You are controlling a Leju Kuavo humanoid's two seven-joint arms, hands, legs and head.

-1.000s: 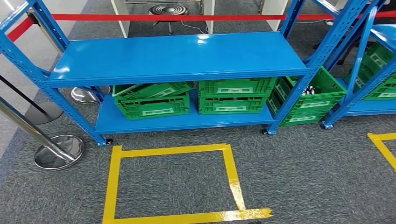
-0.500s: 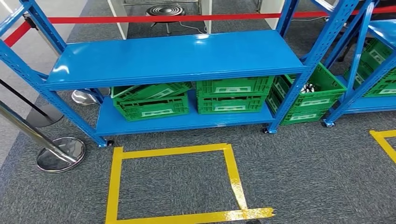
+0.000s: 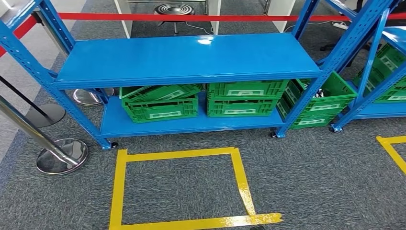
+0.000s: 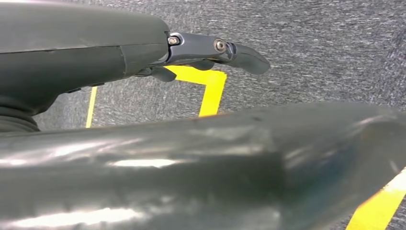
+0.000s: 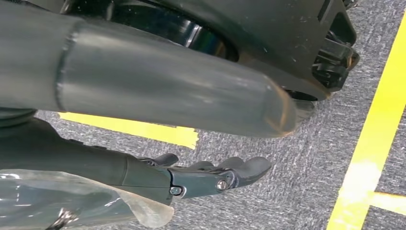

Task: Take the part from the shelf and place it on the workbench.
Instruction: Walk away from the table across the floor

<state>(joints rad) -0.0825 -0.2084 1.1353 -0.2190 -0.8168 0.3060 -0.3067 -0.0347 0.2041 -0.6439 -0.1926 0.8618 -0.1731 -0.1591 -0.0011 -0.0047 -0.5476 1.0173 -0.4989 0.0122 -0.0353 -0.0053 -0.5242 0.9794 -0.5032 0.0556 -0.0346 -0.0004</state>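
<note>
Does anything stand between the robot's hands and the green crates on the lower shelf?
Nothing stands on the carpet between them, only flat yellow tape. The left hand and right hand hang low. But the top board covers the green crates from above, and a blue upright crosses in front of the rightmost crate.

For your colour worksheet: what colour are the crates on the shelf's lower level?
Green crates, clearest in the head view.
</note>
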